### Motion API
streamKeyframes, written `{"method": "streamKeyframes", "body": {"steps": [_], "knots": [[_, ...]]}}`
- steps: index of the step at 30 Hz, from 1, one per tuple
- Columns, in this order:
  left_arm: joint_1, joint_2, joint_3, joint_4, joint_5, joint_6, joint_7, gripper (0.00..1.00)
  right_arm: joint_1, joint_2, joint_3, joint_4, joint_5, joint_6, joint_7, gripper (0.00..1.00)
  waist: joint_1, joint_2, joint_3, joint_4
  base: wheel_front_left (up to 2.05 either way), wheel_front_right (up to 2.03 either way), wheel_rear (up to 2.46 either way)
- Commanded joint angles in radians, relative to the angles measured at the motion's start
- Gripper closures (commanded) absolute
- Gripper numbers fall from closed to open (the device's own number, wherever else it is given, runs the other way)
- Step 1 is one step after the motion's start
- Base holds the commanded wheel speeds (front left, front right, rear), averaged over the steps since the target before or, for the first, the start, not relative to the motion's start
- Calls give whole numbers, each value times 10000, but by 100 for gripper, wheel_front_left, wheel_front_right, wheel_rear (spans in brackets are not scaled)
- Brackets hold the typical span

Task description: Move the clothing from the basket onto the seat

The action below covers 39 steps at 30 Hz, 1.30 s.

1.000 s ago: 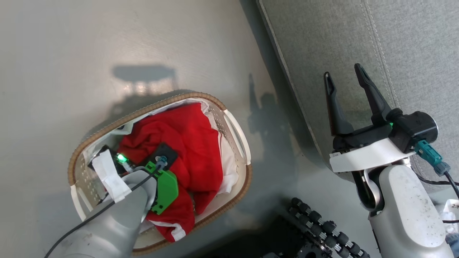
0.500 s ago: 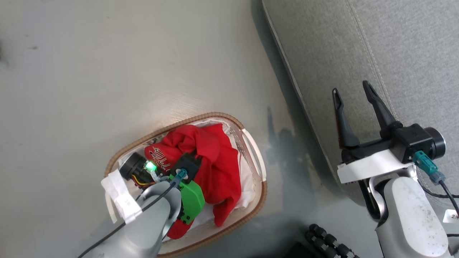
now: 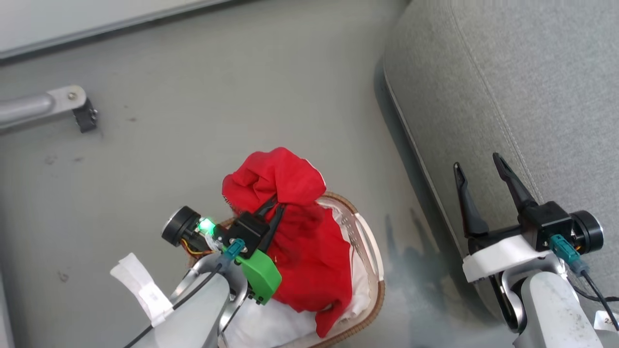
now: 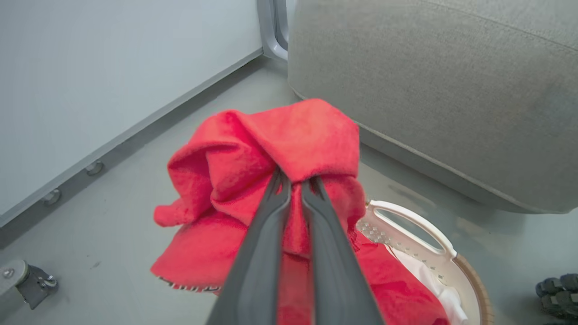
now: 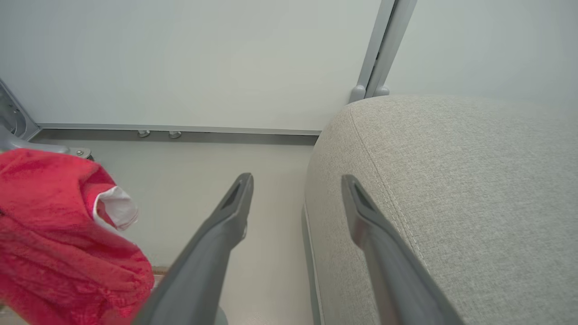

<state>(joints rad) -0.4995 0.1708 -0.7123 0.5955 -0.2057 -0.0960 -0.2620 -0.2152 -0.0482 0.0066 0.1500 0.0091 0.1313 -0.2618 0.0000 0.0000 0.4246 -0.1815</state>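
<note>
**Small pinch, big bundle, tail in the basket**

Grey floor runs up to a pale wall. The seat lies to the right of the left gripper, well apart from it, with a strip of bare floor between. The basket sits just below that gripper. The clothing is clamped at one bunched fold between the left gripper's closed fingers. Its upper part is held above the rim, and its lower part hangs down into the basket onto the white lining.

The hold looks thin: only a small gather of fabric is caught, so the weight of the hanging part could pull it free, most likely over the floor gap. The trailing end could also catch the rim or the handle and drag or tip the basket. I cannot tell whether one garment or several are held; a loose one could drop short of the seat.

The right gripper hangs with its fingers spread wide and nothing between them, over the seat's near edge. It is in the likely path, so swinging cloth could snag on it.
</note>
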Motion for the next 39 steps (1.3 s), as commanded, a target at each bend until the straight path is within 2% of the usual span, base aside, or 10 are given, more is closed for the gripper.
{"method": "streamKeyframes", "body": {"steps": [1,12,19,26,39], "knots": [[174,119,87,-219,-97,-11,-41,100,204,-38,-32,55,-102,-10,-49,0,0,0,-973,575,0,0,0],[-706,669,-50,-494,123,-215,-32,100,727,-37,165,197,-357,-10,-49,0,0,0,-2495,797,0,0,0],[-1786,775,-218,-665,-43,-297,203,100,990,-37,496,283,-363,-10,-49,0,0,0,-3250,896,0,0,0],[-2786,437,-229,-996,-1055,-339,590,100,911,-36,864,379,-255,-10,-49,0,0,0,-3651,986,0,0,0],[-4545,493,-907,-1370,-2418,-340,1260,100,287,-37,1759,366,-318,-10,-49,0,0,0,-4024,1126,0,0,0]]}}
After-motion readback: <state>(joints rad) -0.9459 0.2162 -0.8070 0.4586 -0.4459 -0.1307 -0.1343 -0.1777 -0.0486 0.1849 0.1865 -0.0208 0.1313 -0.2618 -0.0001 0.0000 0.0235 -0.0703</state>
